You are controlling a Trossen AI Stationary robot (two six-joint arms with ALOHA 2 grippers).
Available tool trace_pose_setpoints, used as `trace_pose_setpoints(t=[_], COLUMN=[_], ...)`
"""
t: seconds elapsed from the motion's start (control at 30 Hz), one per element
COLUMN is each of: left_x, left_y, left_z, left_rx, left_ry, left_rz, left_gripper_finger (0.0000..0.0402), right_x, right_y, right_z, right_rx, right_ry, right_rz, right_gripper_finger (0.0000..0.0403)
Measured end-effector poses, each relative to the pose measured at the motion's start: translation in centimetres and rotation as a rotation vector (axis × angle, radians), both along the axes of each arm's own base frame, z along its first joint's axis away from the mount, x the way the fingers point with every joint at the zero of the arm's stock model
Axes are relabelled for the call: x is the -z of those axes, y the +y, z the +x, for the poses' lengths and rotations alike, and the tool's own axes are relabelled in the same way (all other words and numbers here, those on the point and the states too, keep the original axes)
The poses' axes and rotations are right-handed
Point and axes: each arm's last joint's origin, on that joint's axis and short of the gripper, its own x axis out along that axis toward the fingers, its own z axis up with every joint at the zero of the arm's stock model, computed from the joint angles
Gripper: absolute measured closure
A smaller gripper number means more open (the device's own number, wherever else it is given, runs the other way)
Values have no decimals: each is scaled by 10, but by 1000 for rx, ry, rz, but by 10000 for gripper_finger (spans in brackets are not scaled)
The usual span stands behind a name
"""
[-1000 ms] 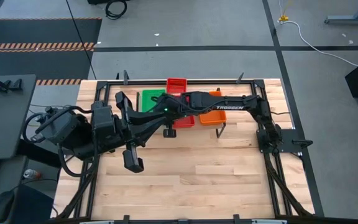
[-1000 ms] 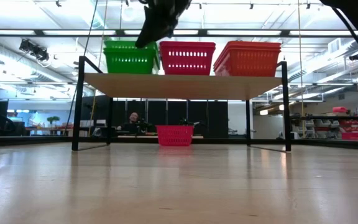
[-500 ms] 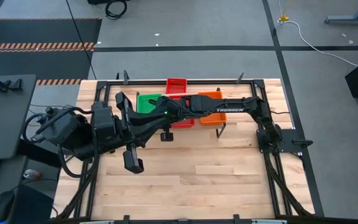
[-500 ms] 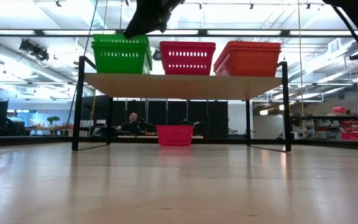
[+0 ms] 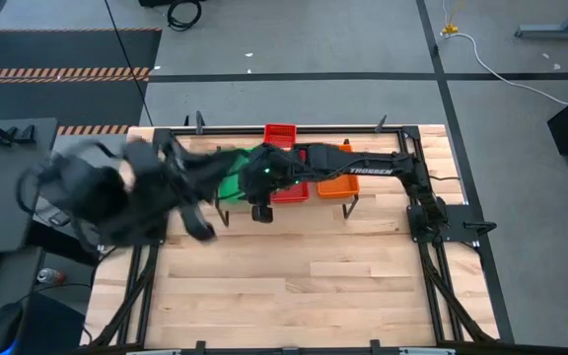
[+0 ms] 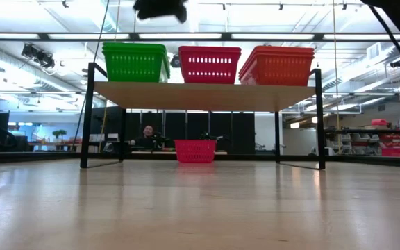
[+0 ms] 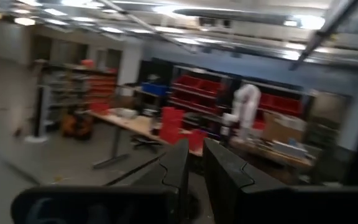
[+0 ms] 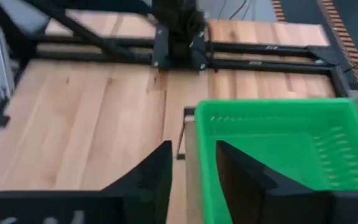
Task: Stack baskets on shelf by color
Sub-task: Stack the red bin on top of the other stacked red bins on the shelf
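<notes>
Green plastic with mesh walls makes up the basket stack [image 6: 135, 62] at the left end of the shelf [image 6: 203, 95] in the low view; the red baskets [image 6: 209, 64] sit in the middle and the orange baskets [image 6: 276, 66] at the right end, one corner of the orange stack riding a little higher than the rest. All three stacks rest on the light-wood plank, close together without clearly touching. One more red basket [image 6: 195, 151] stands on the table [image 6: 200, 208] behind the shelf, seen between its black legs.

From the right wrist view, the green stack's rim [image 8: 272, 115] lies just past the right pincer [image 8: 191, 158], whose two dark fingers stand apart above the basket's near wall without touching it, so the wall is released. In the high view the right pincer [image 5: 261, 177] hangs over the green stack [image 5: 233, 182], the right arm reaching across the shelf from the table's right side.

The left pincer [image 7: 191, 165] is well above the baskets, reaching in from the table's left edge, its arm blurred in the high view; it points out into the room, its fingers nearly together and holding nothing.
</notes>
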Motion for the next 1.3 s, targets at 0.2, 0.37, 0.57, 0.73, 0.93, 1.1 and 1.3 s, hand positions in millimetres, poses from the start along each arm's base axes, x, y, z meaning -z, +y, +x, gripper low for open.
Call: trace_pose_setpoints(t=[0.2,0.37,0.57,0.73,0.93,1.1,1.3], left_x=[-3,18,52,70,100,132,176], left_y=[40,81,134,178,241,293,346], left_z=[-29,-38,-25,2,38,71,97], left_rx=[-120,-171,-198,-185,-151,-58,105], left_ry=[70,179,418,559,680,742,825], left_rz=[-53,-154,-318,-368,-457,-507,-536], left_gripper_finger=[349,349,349,349,349,349,349], right_x=[-35,-48,-65,-80,-93,-103,-110], right_y=[-9,-26,-38,-43,-48,-50,-55], right_z=[-22,-50,-77,-107,-148,-175,-192], right_rx=[139,286,392,470,519,495,464], right_ry=[5,74,94,140,237,288,274], right_rz=[23,67,130,118,87,41,27], right_gripper_finger=[236,229,231,231,231,231,231])
